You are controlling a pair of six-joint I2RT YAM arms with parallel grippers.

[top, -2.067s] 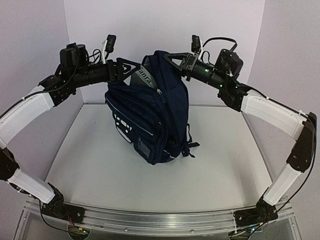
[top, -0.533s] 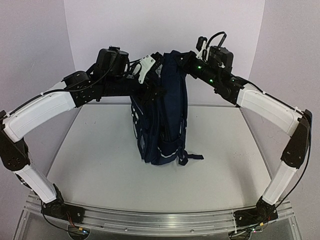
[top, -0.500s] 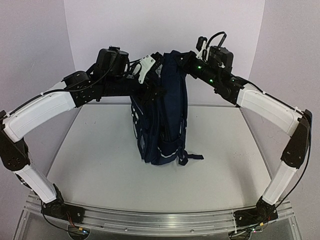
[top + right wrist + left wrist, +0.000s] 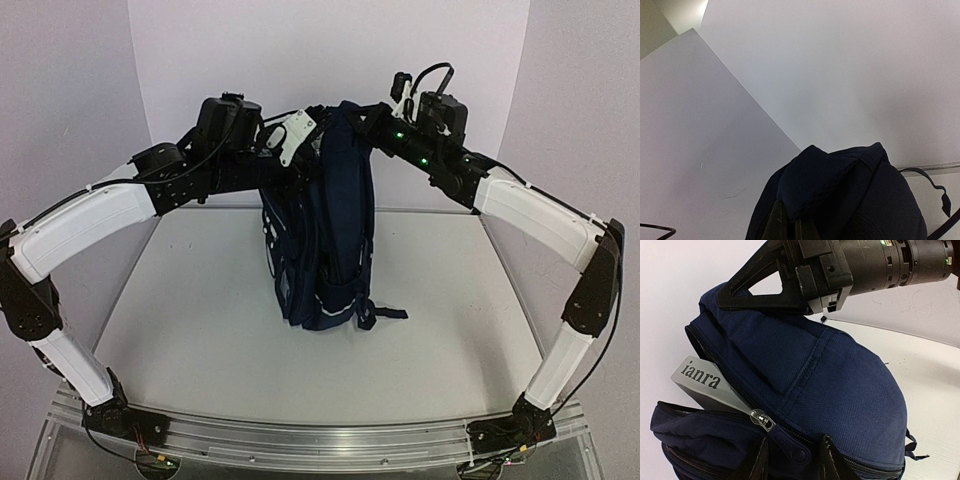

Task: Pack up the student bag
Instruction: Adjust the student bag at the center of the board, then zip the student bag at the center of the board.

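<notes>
While the bag [image 4: 335, 250] stands mid-frame, the right gripper [image 4: 789, 222] clamps its top. Left gripper [image 4: 794, 452] is open around the zipper pull [image 4: 785, 439].

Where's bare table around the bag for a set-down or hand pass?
Bare table left of the student bag toward the left arm, right of it beyond the strap, and in front down to the rail. Crowded at the bag's top: left hand and right hand both there.

The bag [image 4: 335, 240], dark navy with thin white stripes, stands upright in the middle of the table [image 4: 200, 330], open at the top.
</notes>
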